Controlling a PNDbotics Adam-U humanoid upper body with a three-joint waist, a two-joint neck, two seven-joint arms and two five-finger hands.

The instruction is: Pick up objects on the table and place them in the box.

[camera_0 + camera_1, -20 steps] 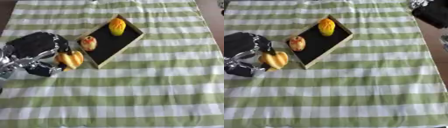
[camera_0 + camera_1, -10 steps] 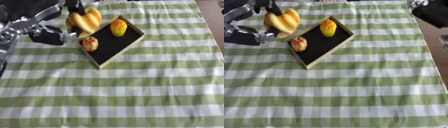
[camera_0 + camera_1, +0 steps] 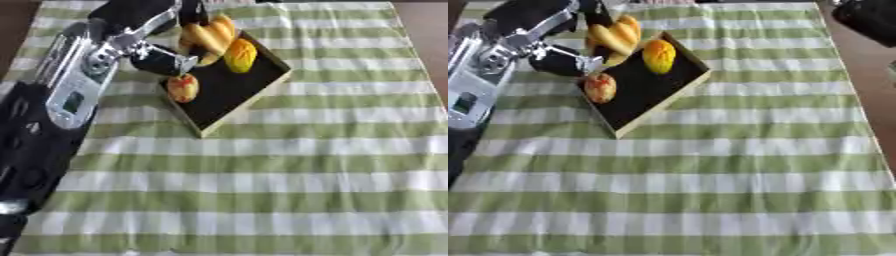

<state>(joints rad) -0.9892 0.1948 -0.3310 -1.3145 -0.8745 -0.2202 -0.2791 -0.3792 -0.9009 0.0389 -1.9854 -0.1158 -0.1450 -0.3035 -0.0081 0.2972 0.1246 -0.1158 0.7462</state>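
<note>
My left hand [image 3: 140, 12] reaches in from the left and is shut on a golden-brown twisted bread roll [image 3: 210, 35]. It holds the roll over the far left corner of the box [image 3: 658, 111], a black tray with a light wooden rim lying askew on the cloth. Whether the roll touches the box floor I cannot tell. Inside the box lie a yellow-orange fruit [image 3: 241, 55] at the far end and a reddish round fruit [image 3: 182, 87] by the left wall. My right hand [image 3: 870, 19] shows as a dark shape in the upper right corner, off the cloth.
A green and white striped cloth [image 3: 289, 175] covers the table. My left arm [image 3: 74, 85], silver and black, runs along the left side. Brown table surface [image 3: 877, 85] shows past the cloth's right edge.
My left hand has lifted the bread roll from the cloth left of the box and carried it away from me, over the box's far corner.
</note>
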